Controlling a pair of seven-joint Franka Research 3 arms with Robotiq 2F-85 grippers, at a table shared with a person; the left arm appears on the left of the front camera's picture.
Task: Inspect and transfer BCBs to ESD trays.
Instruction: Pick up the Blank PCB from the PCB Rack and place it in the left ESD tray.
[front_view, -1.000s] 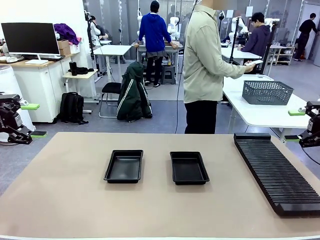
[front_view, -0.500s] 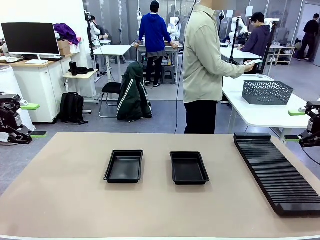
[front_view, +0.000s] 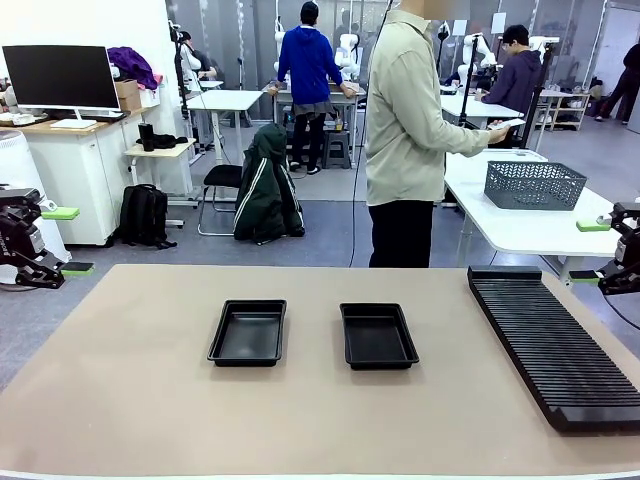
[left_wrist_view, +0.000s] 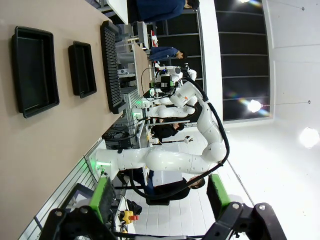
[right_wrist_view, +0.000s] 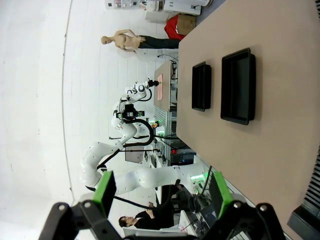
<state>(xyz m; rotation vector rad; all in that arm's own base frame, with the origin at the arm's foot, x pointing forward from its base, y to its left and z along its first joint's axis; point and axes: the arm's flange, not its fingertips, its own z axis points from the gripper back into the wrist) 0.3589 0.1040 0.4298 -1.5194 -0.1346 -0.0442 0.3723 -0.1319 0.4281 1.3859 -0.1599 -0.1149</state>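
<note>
Two ESD trays (front_view: 248, 332) are sitting side by side, slightly apart, in the middle of the tan table (front_view: 120, 400) in the front view, both showing bare black floors. A long black ribbed rack (front_view: 555, 345) is lying along the table's right side, well apart from them. The left gripper (front_view: 68, 240) is hanging off the table's left edge and the right gripper (front_view: 590, 251) off its right edge. Each has its green pads spread wide and nothing between them. At the far side a person (front_view: 405, 130) is standing turned toward a white side table carrying a grey mesh basket (front_view: 534, 184). The person's hand (front_view: 497, 133) is grasping a thin pale sheet (front_view: 510, 124), too small to tell whether it is one of the BCBs.

From the left wrist, the left gripper (left_wrist_view: 160, 197) is showing its two fingers rising wide apart with only air between them. The table is running up the picture's left side, with both trays (left_wrist_view: 34, 70) near the top left and the rack (left_wrist_view: 111, 65) just beyond them. The right arm (left_wrist_view: 170, 160) is stretching across farther off.

From the right wrist, the right gripper (right_wrist_view: 162, 195) is likewise standing released, its fingers parted. Both trays (right_wrist_view: 239, 85) are lying on the table at the upper right, and a corner of the rack (right_wrist_view: 310, 210) is showing at the bottom right.
</note>
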